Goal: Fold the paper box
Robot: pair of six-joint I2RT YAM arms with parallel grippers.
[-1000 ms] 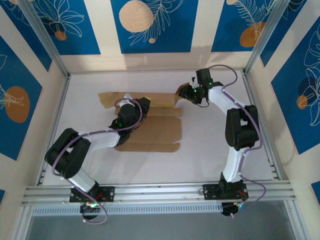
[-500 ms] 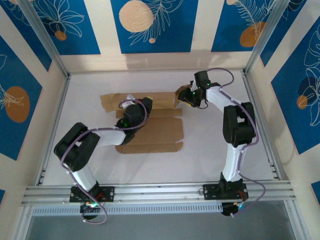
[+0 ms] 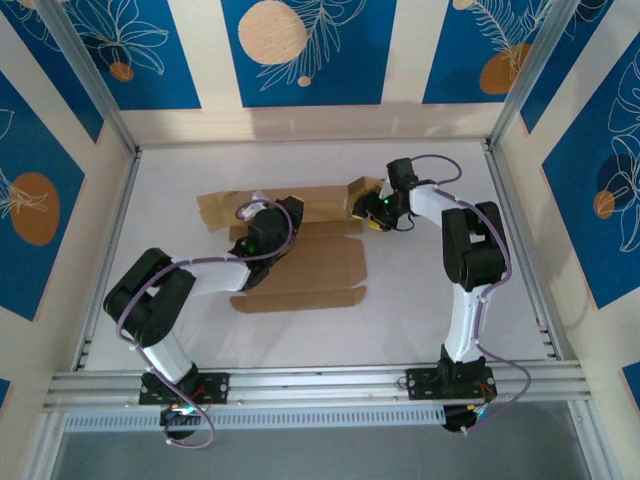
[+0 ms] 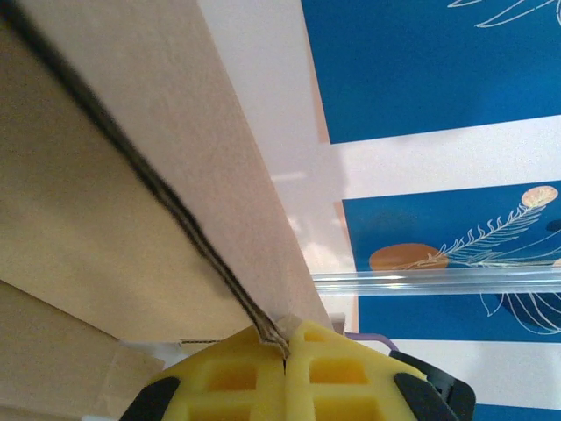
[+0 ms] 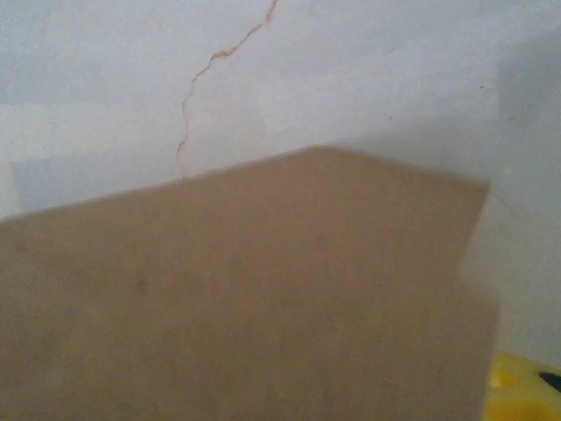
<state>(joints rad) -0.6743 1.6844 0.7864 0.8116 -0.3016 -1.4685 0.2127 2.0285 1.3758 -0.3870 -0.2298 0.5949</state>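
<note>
On the white surface (image 3: 420,300), toward its far half, the paper box (image 3: 305,265) lay as a brown cardboard sheet, mostly flat, with its back strip and right end flap (image 3: 362,192) lifted. My left fingers (image 4: 219,377) were closed, the two yellow pads pressed together, over the sheet's middle near the fold of the back strip. In the left wrist view a raised cardboard panel stood right against them, and its corrugated edge ran down to the seam where the pads met; I could not tell whether any of it was pinched. My right fingers (image 5: 526,390) were at the sheet's far right corner, against the end flap, which rose close in front of the right wrist camera. They were partly open.

My left arm (image 3: 200,275) was bent sharply at the elbow, its forearm reaching low over the sheet. My right arm (image 3: 470,260) rose from its base and turned left toward the flap.
</note>
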